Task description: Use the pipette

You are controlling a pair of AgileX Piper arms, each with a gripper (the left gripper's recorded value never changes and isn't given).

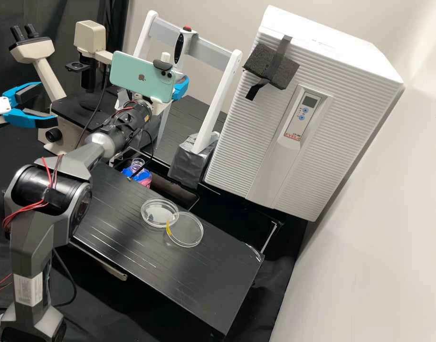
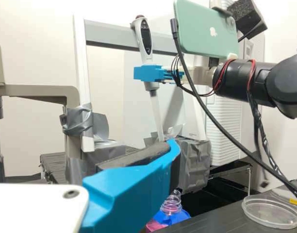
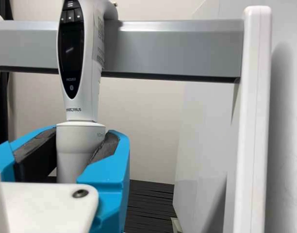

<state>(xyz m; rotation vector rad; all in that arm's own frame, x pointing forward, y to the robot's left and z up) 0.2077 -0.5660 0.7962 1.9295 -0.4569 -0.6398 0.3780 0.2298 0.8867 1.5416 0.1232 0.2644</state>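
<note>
The white pipette (image 1: 180, 43) hangs upright from the grey crossbar of its white stand (image 1: 218, 102) at the back of the bench. In the right wrist view my right gripper (image 3: 78, 145) is shut on the pipette (image 3: 78, 73), its blue fingers (image 3: 112, 165) pressing the lower barrel from both sides. The left wrist view shows the same hold from the side: pipette (image 2: 146, 43), right gripper (image 2: 156, 74). At the far left, my left gripper (image 1: 47, 104) hangs open and holds nothing, well apart from the stand.
A large white ribbed instrument (image 1: 303, 109) stands right of the stand. A microscope (image 1: 61, 95) sits at the back left. On the black platform (image 1: 180, 275) lie a petri dish (image 1: 158, 212) and its lid (image 1: 185, 229). A pink-liquid bottle (image 1: 141, 173) stands behind it.
</note>
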